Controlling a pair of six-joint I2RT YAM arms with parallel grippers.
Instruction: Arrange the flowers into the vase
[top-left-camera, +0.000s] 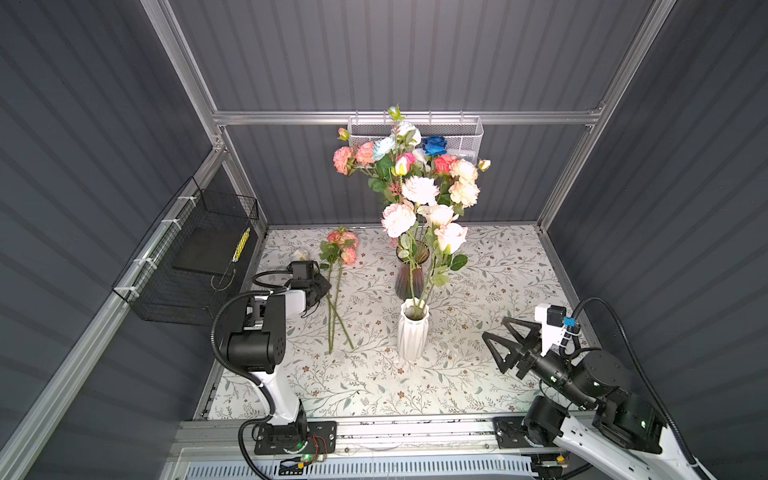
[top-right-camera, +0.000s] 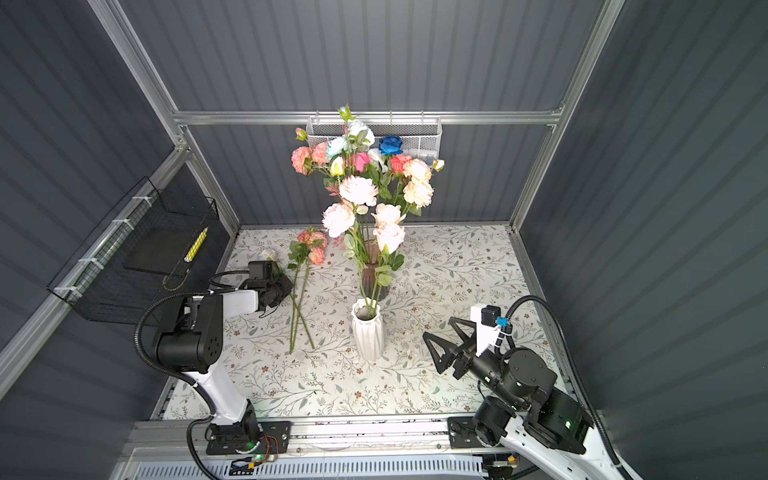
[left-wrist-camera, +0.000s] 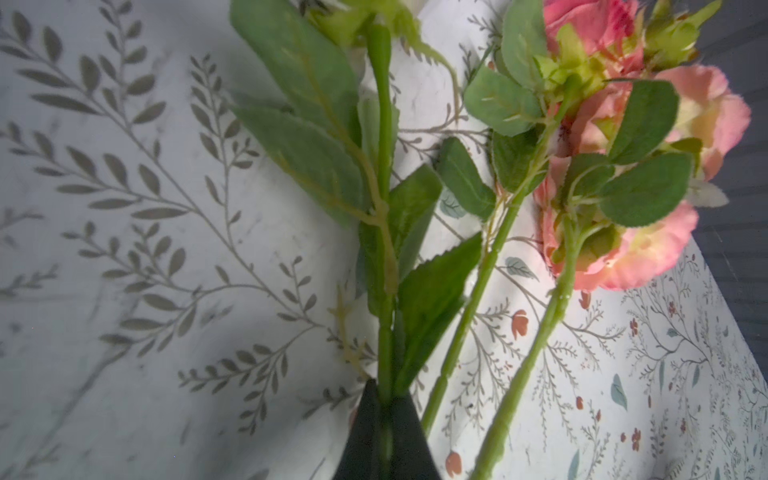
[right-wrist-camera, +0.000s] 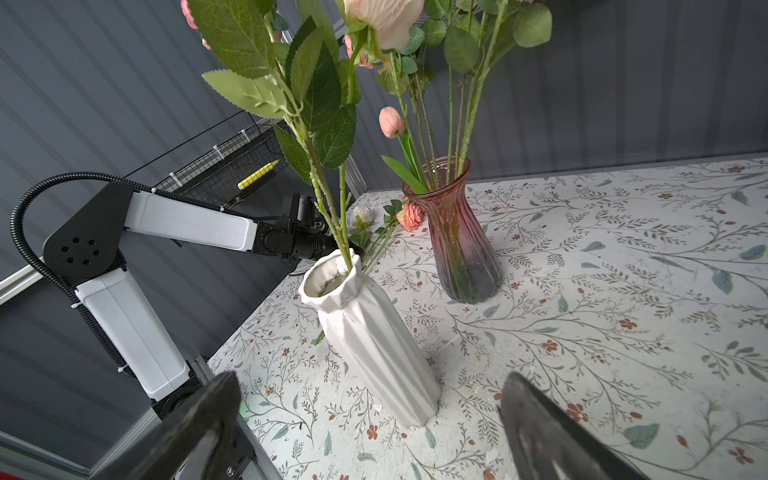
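Left gripper (left-wrist-camera: 384, 432) is clamped on a leafy stem (left-wrist-camera: 384, 316), low over the bench (top-left-camera: 519, 270), at 10 o'clock from the white vase (top-left-camera: 412, 340). Pink flowers (top-left-camera: 348, 255) lie loose just beside it. Right gripper (top-left-camera: 494, 328) hangs at 3 o'clock from that vase, jaws wide apart, holding nothing. The glass vase (top-left-camera: 409, 284) at 12 o'clock holds most blooms; a few stand in the white vase.

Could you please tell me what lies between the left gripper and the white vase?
Loose pink flowers lie on the cloth between left gripper and white vase, in both top views.
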